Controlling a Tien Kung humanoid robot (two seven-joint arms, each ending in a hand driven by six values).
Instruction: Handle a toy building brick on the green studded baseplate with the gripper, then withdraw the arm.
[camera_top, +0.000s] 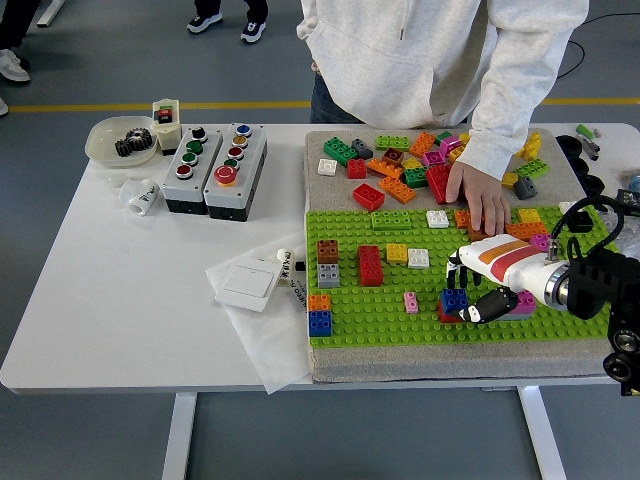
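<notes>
The green studded baseplate (380, 310) lies on a grey mat at the table's right half. My right hand (470, 290) comes in from the right, low over the baseplate's near right part. Its fingers are curled on a blue brick (455, 298), which sits on top of a red brick (442, 316). A grey and magenta brick (522, 304) lies just right of the hand, partly hidden by it. My left arm is out of view.
A person stands at the far side with a hand (478, 195) resting at the baseplate's far edge. Loose bricks (400, 160) cover the mat behind. Other bricks (369, 265) stand on the baseplate. Two button boxes (215, 165), a bowl (100, 150) and a white switch (246, 283) are to the left.
</notes>
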